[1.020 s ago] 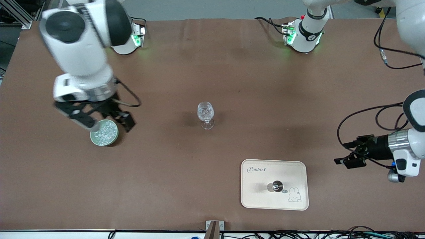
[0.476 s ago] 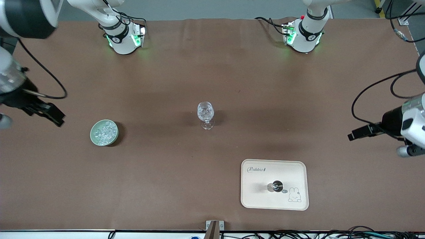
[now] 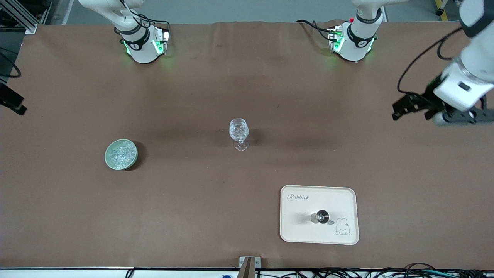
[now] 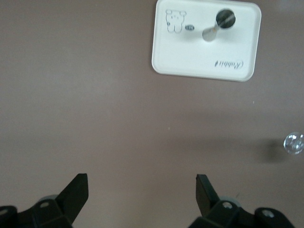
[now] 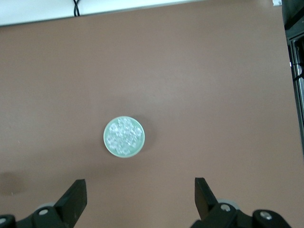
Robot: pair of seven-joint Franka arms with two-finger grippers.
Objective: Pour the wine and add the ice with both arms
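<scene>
Ice (image 3: pixel 121 154) lay in a green bowl (image 3: pixel 109 161) on the bench (image 3: pixel 247 85), toward the right arm's end. Both the left tool (image 3: pixel 410 107) and the right tool (image 5: pixel 140 202) were spread and carried nothing. A hasty approach could knock over the stemmed glass (image 3: pixel 239 133).

A robotics lab: two white robot arm bases (image 3: pixel 141 44) bolted to a brown-covered table (image 3: pixel 193 212), black cables (image 3: pixel 386 272) along its near edge, aluminium framing (image 3: pixel 23 15) beside it.

White jointed arms (image 3: pixel 469 73), black bands, black cables.
</scene>
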